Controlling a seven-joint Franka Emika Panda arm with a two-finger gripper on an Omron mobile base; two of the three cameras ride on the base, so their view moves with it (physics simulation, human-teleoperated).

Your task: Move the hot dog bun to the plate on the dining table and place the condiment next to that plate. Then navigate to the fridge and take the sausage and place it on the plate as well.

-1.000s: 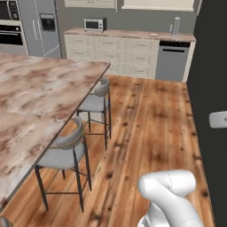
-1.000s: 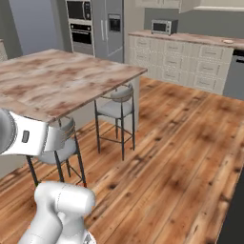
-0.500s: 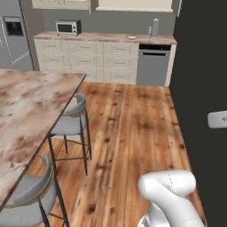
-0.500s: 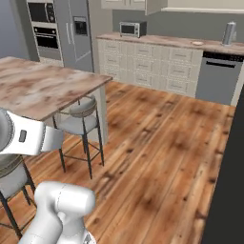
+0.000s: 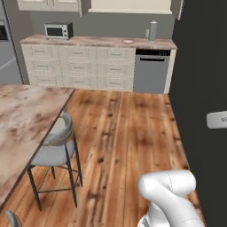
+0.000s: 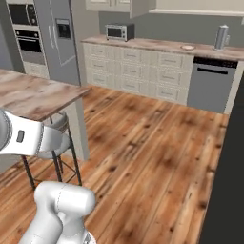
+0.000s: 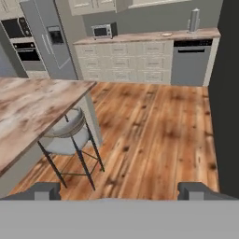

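The claw (image 7: 119,190) hangs wide open and empty beside the bench (image 7: 32,112). The fridge (image 7: 51,39) stands far left; the base should likely approach it squarely, skirting the stool (image 7: 67,137).

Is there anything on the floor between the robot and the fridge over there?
Nothing visible blocks the wooden floor leading toward the fridge. The dining table and a stool sit off to the side. The gripper is open and carries nothing.
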